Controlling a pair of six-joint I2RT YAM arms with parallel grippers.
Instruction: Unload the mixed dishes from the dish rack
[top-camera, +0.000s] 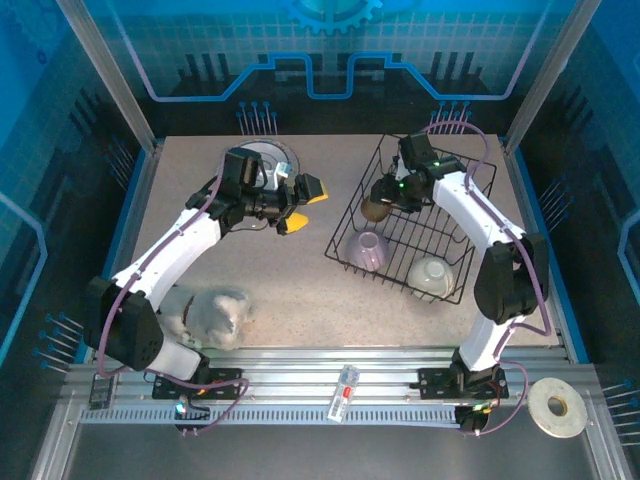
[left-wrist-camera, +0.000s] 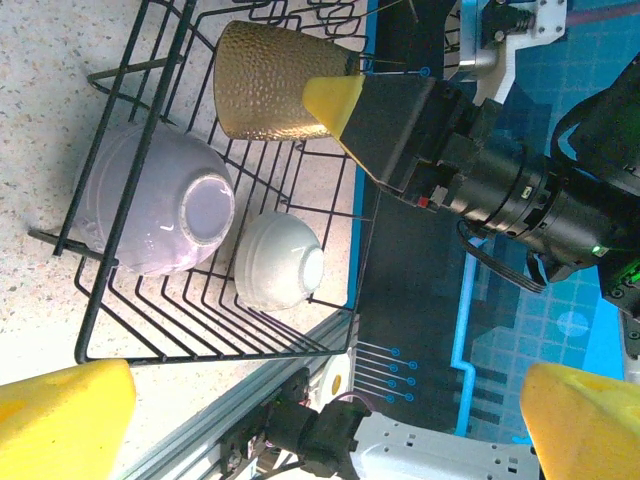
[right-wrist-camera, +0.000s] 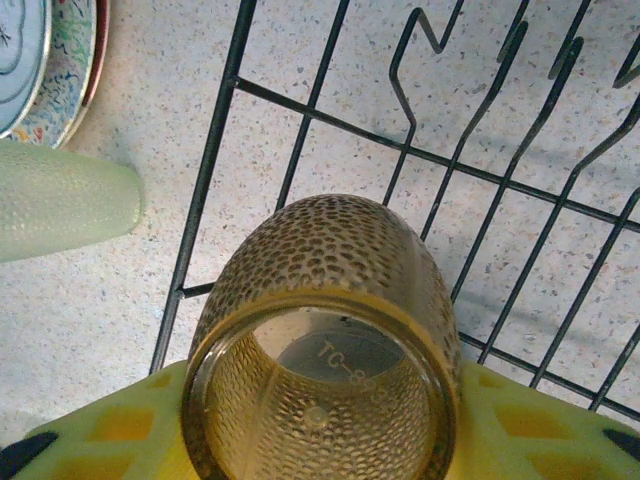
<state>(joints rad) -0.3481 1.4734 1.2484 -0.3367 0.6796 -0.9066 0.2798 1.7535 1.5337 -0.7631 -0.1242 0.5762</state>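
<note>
Right fingers (right-wrist-camera: 520, 425) clamp the brown cup (right-wrist-camera: 330, 300) between their yellow pads, its mouth toward the wrist camera, over the left side of the black wire rack (right-wrist-camera: 204, 172). Left fingers (left-wrist-camera: 60, 420) stand wide apart with nothing between them, above the desk (top-camera: 290, 290) just left of the rack. A lilac bowl (top-camera: 368, 250) and a white bowl (top-camera: 430, 277) lie in the rack's near end. Plates (right-wrist-camera: 40, 60) and a pale green cup (right-wrist-camera: 60, 200) rest on the desk outside the rack.
</note>
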